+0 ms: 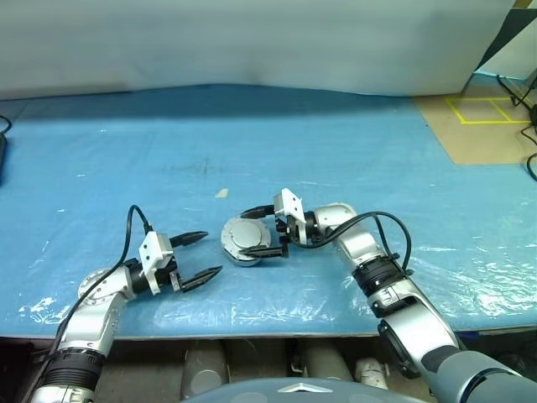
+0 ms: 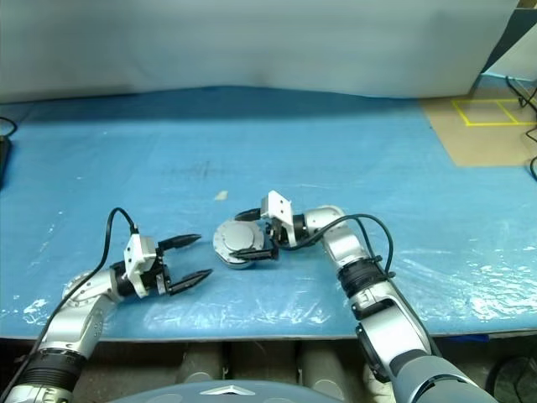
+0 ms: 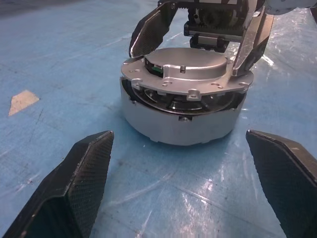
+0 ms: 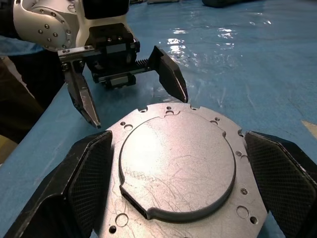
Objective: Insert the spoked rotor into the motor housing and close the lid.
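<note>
The motor housing (image 1: 242,255), a low silver cup, stands on the blue table near its front edge. The lid (image 3: 188,67) lies on top of it, bare silver side up, slightly tilted, with a dark gap under its near rim. The spoked rotor is hidden. My right gripper (image 1: 247,234) reaches in from the right and is open, one black finger on each side of the lid (image 4: 176,163). My left gripper (image 1: 212,253) is open and empty just left of the housing (image 3: 178,124), pointing at it.
A small beige scrap (image 1: 221,193) lies on the blue sheet (image 1: 352,151) behind the housing. The table's front edge (image 1: 277,334) runs close below both arms. Brown flooring with yellow tape (image 1: 482,109) lies at the far right.
</note>
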Robot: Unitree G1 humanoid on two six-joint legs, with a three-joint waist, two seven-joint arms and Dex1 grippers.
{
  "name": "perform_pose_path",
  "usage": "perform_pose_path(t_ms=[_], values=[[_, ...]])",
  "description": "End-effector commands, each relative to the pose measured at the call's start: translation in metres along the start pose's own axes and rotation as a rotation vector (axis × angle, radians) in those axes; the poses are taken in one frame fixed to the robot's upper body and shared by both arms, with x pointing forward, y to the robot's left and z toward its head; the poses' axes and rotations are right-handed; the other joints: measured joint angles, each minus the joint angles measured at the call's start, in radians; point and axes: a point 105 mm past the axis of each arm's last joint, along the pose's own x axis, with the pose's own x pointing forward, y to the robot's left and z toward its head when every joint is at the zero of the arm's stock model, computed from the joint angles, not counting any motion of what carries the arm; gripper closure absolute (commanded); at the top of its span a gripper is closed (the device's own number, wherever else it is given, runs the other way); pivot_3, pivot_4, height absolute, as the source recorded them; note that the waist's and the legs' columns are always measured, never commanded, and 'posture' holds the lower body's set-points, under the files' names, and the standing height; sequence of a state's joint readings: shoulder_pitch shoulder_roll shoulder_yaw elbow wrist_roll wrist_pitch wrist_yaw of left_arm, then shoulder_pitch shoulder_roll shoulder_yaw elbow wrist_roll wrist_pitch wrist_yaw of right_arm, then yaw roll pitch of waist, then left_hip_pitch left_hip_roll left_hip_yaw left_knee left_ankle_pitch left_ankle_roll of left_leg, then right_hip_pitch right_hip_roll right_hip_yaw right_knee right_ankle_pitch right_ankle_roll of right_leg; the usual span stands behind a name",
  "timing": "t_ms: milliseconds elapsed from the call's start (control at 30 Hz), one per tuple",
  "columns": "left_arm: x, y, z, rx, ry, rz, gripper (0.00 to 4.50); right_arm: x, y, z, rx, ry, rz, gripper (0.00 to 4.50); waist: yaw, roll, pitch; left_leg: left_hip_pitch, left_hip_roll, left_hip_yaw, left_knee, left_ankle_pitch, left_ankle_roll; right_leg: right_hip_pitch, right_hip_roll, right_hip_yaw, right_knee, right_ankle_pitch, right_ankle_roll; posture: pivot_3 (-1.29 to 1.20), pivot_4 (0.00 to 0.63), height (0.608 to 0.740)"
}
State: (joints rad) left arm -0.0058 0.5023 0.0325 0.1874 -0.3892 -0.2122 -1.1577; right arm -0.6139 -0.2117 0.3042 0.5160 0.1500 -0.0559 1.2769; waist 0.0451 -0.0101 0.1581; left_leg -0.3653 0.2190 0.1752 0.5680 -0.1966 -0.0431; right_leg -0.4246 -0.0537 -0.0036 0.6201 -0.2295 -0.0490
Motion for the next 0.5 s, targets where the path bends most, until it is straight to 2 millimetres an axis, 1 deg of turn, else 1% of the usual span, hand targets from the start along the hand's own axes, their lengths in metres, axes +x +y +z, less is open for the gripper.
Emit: perform_pose_path(t_ms=[33,300,500], values=[[-0.0024,0.0013,0.0033,0.027,-0.016,0.003,0.00,0.0028,0.0021,0.0010,-0.042,0.027,0.013,0.04,0.000,0.000,0.000,0.000,0.000,0.000,0.000,0.000,0.000,0.000,0.000,0.000,0.000,0.000,0.000,0.00,0.150,0.740],[-0.0008,0.0021,0.0052,0.033,-0.022,0.004,0.00,0.0019,-0.0017,-0.0055,-0.077,0.070,-0.008,0.04,0.000,0.000,0.000,0.001,0.000,0.000,0.000,0.000,0.000,0.000,0.000,0.000,0.000,0.000,0.000,0.00,0.150,0.740],[0.0000,0.0011,0.0063,0.034,-0.024,0.006,0.00,0.0001,0.0004,-0.0075,-0.078,0.074,0.008,0.04,0.000,0.000,0.000,0.001,0.000,0.000,0.000,0.000,0.000,0.000,0.000,0.000,0.001,0.000,0.000,0.00,0.150,0.740]])
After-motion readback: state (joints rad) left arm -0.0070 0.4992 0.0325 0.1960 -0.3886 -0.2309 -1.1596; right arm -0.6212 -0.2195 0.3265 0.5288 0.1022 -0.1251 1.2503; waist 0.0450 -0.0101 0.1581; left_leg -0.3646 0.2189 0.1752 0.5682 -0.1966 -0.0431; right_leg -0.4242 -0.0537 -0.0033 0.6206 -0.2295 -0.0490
